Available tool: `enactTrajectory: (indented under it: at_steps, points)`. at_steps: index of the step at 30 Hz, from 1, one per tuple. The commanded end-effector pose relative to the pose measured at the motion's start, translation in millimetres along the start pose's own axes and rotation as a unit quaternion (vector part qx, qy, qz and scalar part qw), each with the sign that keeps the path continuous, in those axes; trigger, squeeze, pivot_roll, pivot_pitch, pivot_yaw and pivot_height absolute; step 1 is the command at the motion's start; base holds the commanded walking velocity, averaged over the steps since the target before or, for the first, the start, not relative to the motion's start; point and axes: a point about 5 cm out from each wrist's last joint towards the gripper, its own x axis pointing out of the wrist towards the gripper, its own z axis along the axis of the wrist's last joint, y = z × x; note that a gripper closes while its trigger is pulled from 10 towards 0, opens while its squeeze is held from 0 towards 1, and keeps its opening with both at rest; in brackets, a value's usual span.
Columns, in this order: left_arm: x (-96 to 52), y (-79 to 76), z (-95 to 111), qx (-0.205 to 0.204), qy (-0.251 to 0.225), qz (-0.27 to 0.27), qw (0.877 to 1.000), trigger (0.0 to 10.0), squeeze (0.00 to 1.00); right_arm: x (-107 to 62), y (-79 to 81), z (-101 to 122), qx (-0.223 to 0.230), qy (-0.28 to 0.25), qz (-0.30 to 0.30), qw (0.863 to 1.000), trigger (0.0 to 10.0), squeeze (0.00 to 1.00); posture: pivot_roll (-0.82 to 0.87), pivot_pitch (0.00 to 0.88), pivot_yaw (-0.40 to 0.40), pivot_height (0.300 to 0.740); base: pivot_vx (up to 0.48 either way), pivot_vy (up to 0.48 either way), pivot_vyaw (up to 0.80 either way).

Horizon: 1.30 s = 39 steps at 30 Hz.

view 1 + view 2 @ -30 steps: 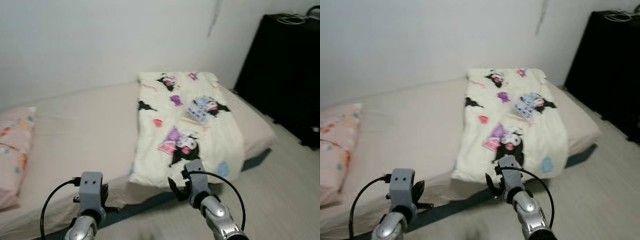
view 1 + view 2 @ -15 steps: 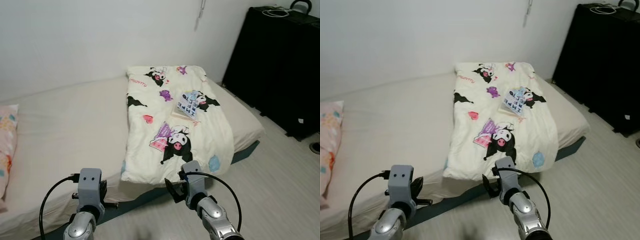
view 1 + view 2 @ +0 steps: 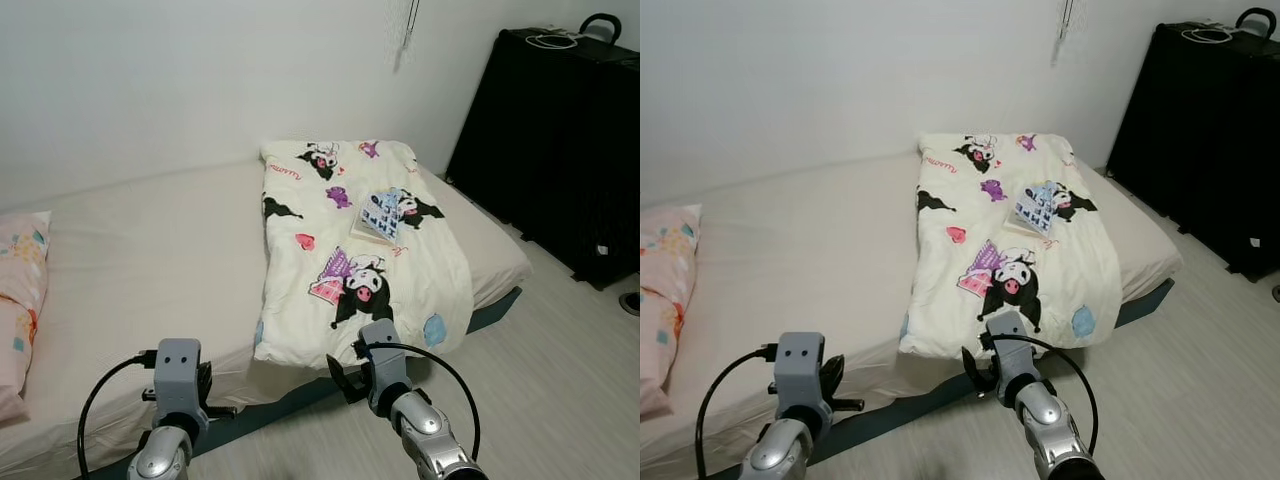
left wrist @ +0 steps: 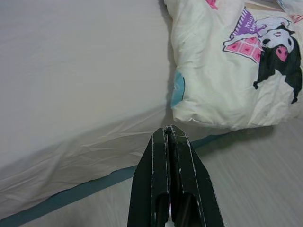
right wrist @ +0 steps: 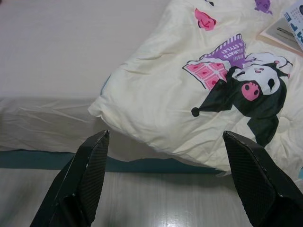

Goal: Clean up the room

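Facing: a low bed (image 3: 150, 270) that runs across the room against a plain white wall (image 3: 180, 80)
Bed surface: smooth beige sheet, lightly creased where it hangs over the near edge; a dark teal base strip shows beneath it along the floor
Comforter: cream comforter (image 3: 365, 250) with black, pink and purple cartoon prints, folded into a long pad and laid across the bed's right half, its near end drooping over the mattress edge
Book: a small book or magazine (image 3: 380, 215) with a blue-and-white cover lies flat on top of the comforter, toward the wall end
Pillow: pink patterned pillow (image 3: 20, 300) at the far left end of the bed
Floor: pale wood-look boards (image 3: 560, 380) in front of and to the right of the bed
Cabinet: tall black cabinet (image 3: 560, 150) against the right side of the room, with a white cable and a dark handle-like object on top
Left gripper: left gripper (image 4: 169, 135) held low over the bed's near edge, fingers pressed together with nothing between them
Right gripper: right gripper (image 5: 165, 137) held just short of the comforter's hanging end, fingers spread wide apart and holding nothing
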Motion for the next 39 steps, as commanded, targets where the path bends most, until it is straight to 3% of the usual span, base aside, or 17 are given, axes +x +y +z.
enactTrajectory:
  at_steps: [1, 8, 12, 20, 23, 27, 33, 36, 39]
  points:
    - [-1.2, -1.1, -5.2, -0.001, 0.009, 0.003, 1.000, 10.0, 0.00, -2.2, 0.4, -4.0, 0.002, 0.004, 0.000, 1.000, 10.0, 0.00, 0.02, 0.062, -0.030, 0.740, 0.000, 0.000, 0.00]
    - [-0.2, -4.0, -4.6, -0.006, 0.006, -0.002, 1.000, 10.0, 0.00, -1.9, 3.4, -3.3, -0.016, 0.003, 0.016, 1.000, 10.0, 0.00, 0.02, 0.060, -0.033, 0.740, 0.000, 0.000, 0.00]
    - [0.8, -0.2, -4.1, 0.010, 0.003, 0.027, 1.000, 10.0, 0.00, -1.2, 5.2, -2.2, -0.028, 0.002, 0.020, 0.999, 10.0, 0.00, 0.02, 0.060, -0.033, 0.740, 0.000, 0.000, 0.80]
    - [3.2, 0.5, -10.1, -0.062, 0.043, 0.068, 0.995, 10.0, 0.00, -0.1, 2.3, 0.3, -0.025, 0.001, 0.016, 1.000, 10.0, 0.00, 0.01, 0.063, -0.037, 0.740, 0.000, 0.000, 0.80]
    - [2.2, -7.0, -13.1, -0.068, 0.054, 0.031, 0.996, 10.0, 0.00, 0.2, 1.2, 0.8, -0.026, 0.001, 0.016, 1.000, 10.0, 0.00, 0.01, 0.065, -0.038, 0.740, 0.000, 0.000, 0.80]
    - [-1.2, -12.6, -9.7, -0.022, 0.033, 0.005, 0.999, 10.0, 0.00, 0.4, 1.1, 1.1, -0.026, 0.000, 0.016, 1.000, 10.0, 0.00, 0.01, 0.065, -0.038, 0.740, 0.000, 0.000, 0.80]
    - [-1.6, -10.4, -7.2, -0.012, 0.018, 0.021, 1.000, 10.0, 0.00, 0.3, 0.6, 0.9, -0.027, 0.001, 0.016, 1.000, 10.0, 0.00, 0.02, 0.061, -0.039, 0.740, 0.000, 0.000, 0.80]
    - [-1.2, -4.8, -7.0, 0.021, 0.023, 0.048, 0.998, 10.0, 0.00, 0.3, 0.4, 0.9, -0.027, 0.000, 0.015, 1.000, 10.0, 0.00, 0.02, 0.062, -0.039, 0.740, 0.000, 0.000, 0.80]
    - [-0.7, -4.9, -8.2, 0.014, 0.032, 0.038, 0.999, 10.0, 0.00, 0.4, 0.4, 0.9, -0.027, 0.000, 0.015, 1.000, 10.0, 0.00, 0.02, 0.059, -0.038, 0.740, 0.000, 0.000, 0.80]
